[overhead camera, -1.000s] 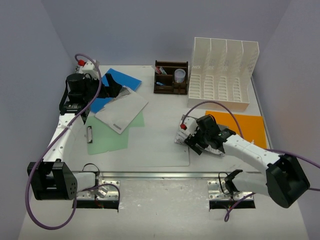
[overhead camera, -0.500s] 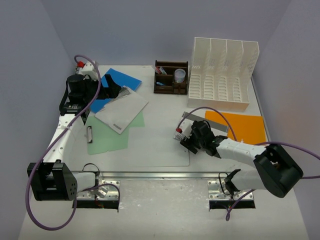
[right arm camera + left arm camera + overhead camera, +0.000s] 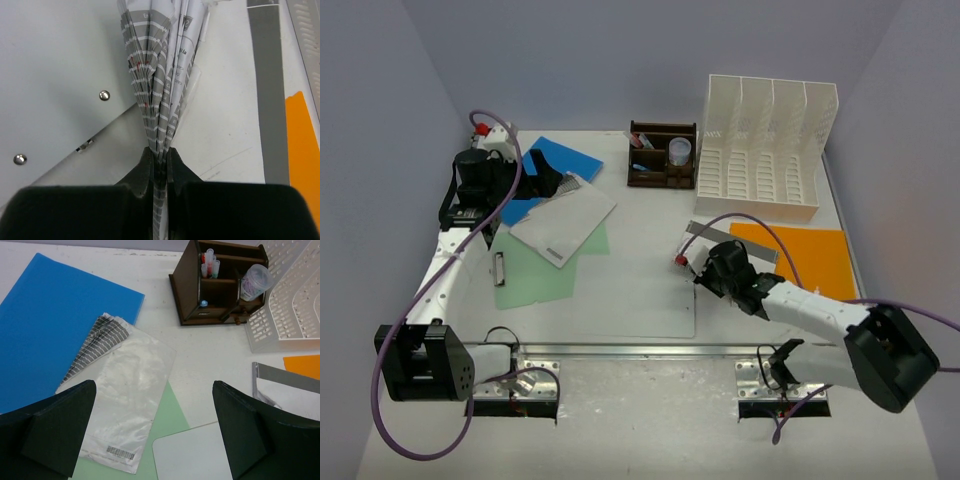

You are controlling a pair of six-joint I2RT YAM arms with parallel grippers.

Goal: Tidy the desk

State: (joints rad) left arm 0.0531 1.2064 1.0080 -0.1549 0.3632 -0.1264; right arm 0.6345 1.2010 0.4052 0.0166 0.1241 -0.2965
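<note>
At the near right of the tabletop (image 3: 650, 205), the right end effector (image 3: 160, 162) is clenched on a bunched printed plastic bag. Lift evenly with a firm pinch, then carry toward the file rack (image 3: 760, 160) beyond. The left end effector (image 3: 152, 430) is released.

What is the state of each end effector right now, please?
Left end effector: open, holding nothing.
Right end effector: closed on a bunched printed plastic bag.

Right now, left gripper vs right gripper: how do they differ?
The left gripper is wide open and holds nothing; the right gripper is shut on a bunched printed plastic bag. The left hangs above the clear sleeve and blue folder; the right sits near the orange folder. Both are black.
</note>
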